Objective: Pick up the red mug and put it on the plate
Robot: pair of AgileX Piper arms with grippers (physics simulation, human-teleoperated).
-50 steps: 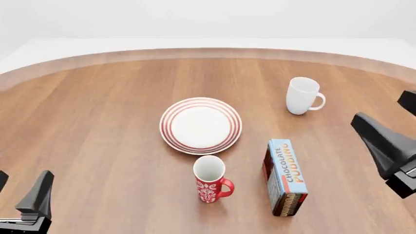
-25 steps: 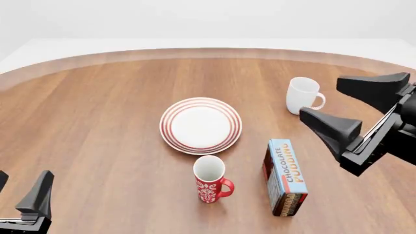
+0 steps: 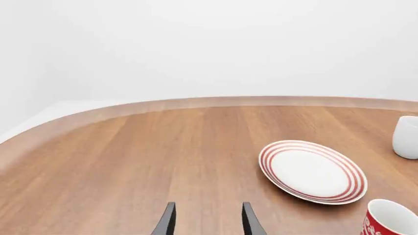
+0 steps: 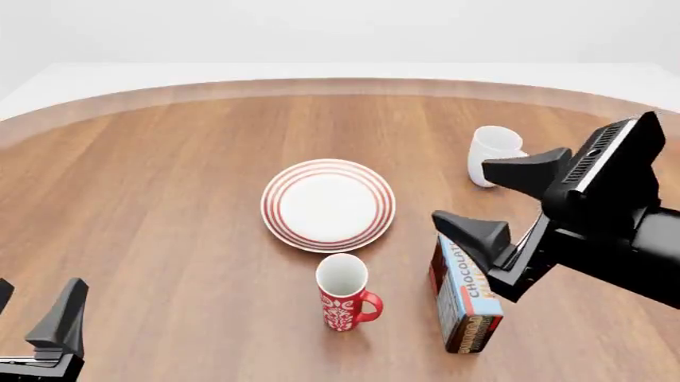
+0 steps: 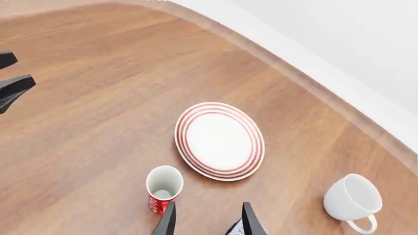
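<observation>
Nearest the camera, the left gripper point(image 4: 37, 330) is parked low at the table's point(image 4: 159, 199) near edge, fingers spread and empty, well apart from everything. The red mug point(image 4: 345, 293) is found upright just in front of the plate point(image 4: 328, 204), handle turned toward the chocolate pudding box point(image 4: 466, 290). Above that box the right gripper point(image 4: 489, 203) is held high with fingers wide apart, presumably for a descent onto the mug. Farther back, a white mug point(image 4: 492, 153) is partly hidden by it.

Red mug point(image 4: 345, 292) upright on counter point(image 4: 159, 199), just below plate point(image 4: 328, 204). Right end effector point(image 4: 480, 203) spread wide above pudding box point(image 4: 467, 293).
</observation>
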